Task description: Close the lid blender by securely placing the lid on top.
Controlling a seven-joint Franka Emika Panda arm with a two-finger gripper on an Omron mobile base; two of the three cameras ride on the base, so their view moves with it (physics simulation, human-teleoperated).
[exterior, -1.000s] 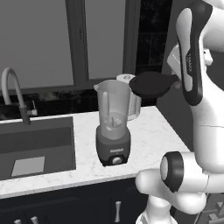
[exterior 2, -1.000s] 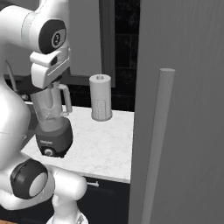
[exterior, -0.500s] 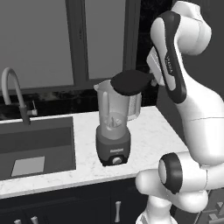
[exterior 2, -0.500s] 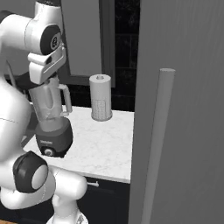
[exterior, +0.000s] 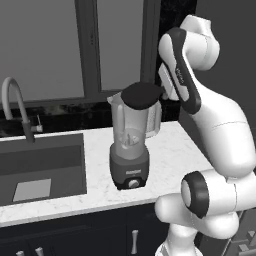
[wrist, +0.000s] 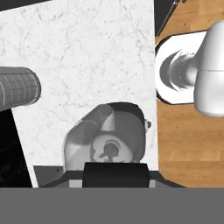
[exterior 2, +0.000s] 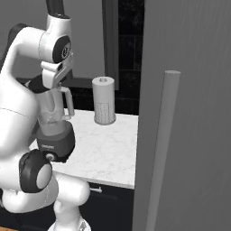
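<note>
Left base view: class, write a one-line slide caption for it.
Gripper holds the lid over the blender jar, beside the sink.

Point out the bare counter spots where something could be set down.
Free marble lies between the blender and the paper-towel roll, and in front of the roll toward the counter edge. In the left base view, a narrower strip separates the blender from the sink. Around the jar is crowded.
</note>
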